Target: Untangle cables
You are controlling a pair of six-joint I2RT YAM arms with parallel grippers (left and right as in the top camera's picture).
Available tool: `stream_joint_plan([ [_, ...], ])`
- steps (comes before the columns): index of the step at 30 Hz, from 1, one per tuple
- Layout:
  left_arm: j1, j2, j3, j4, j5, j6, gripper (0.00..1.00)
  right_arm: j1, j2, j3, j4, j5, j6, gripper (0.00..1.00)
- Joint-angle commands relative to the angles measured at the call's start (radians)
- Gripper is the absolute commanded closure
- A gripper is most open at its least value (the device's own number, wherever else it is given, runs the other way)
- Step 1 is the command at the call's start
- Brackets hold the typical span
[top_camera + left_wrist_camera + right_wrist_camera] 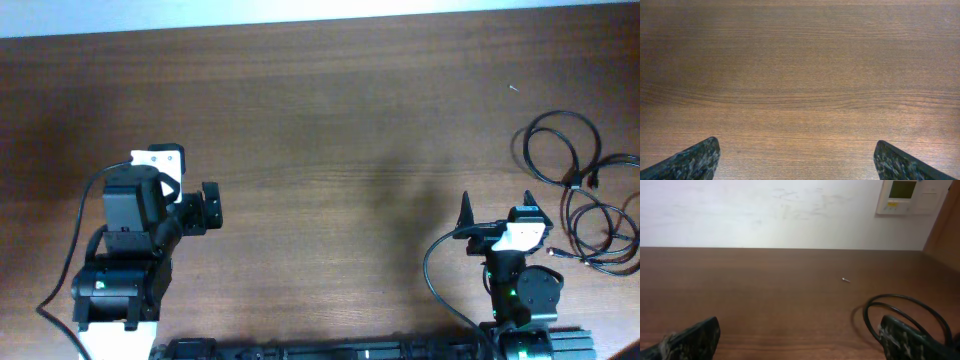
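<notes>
Left tool (796, 162) and right tool (497, 212) gape wide, empty. The cables (585, 205) lie looped near the right tool.

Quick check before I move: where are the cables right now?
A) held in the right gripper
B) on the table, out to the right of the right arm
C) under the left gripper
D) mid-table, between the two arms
B: the cables lie in loose loops at the right end of the table, beyond the right gripper, which is open and holds nothing.
</notes>
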Motion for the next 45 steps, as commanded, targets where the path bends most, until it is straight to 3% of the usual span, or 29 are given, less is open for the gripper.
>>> stream_joint_plan([
  [1,0.003,-0.002,-0.009,0.001,0.008,0.005,0.01,-0.006,-0.008,-0.005,-0.006,0.016,0.013,0.02],
  [38,0.004,-0.039,-0.009,-0.001,0.008,0.005,0.01,-0.006,-0.008,-0.005,-0.007,0.011,0.013,0.02],
  [45,0.004,-0.124,-0.009,-0.179,0.008,0.005,0.01,-0.006,-0.008,-0.005,-0.007,0.011,0.013,0.01],
])
